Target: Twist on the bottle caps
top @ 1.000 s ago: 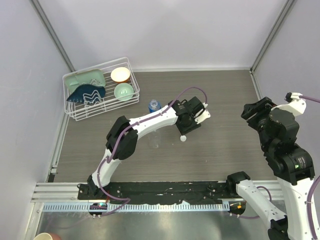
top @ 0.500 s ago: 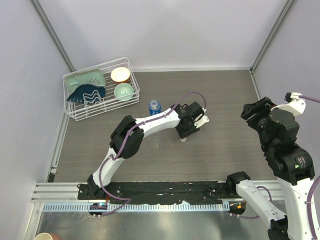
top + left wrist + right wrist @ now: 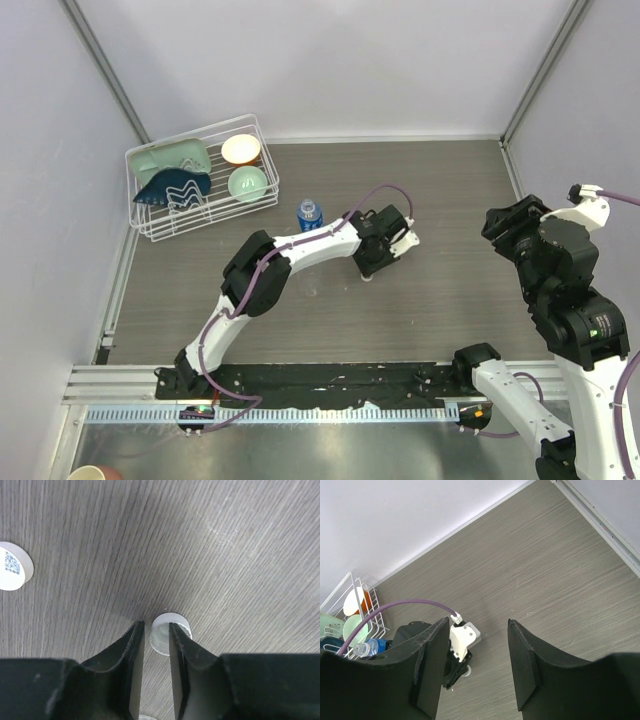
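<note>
A tiny white bottle cap (image 3: 172, 626) lies hollow side up on the wood table, right at the tips of my left gripper (image 3: 156, 630). The jaws stand a narrow gap apart. The right finger (image 3: 182, 650) overlaps the cap and the left finger is just clear of its edge. From above, the left gripper (image 3: 370, 266) is low over the cap (image 3: 367, 276). The blue-label bottle (image 3: 309, 212) stands upright without a cap, left of it. My right gripper (image 3: 477, 665) is open, empty and raised at the far right. The plain bottle is not clearly visible.
A white wire rack (image 3: 150, 225) with green, blue and cream dishes stands at the back left. A white round disc with a small printed code (image 3: 12, 566) lies on the table left of the cap. Grey walls enclose the table.
My left gripper has come down and slightly left onto the cap, which showed clear of it one second ago. The right arm has not moved.
</note>
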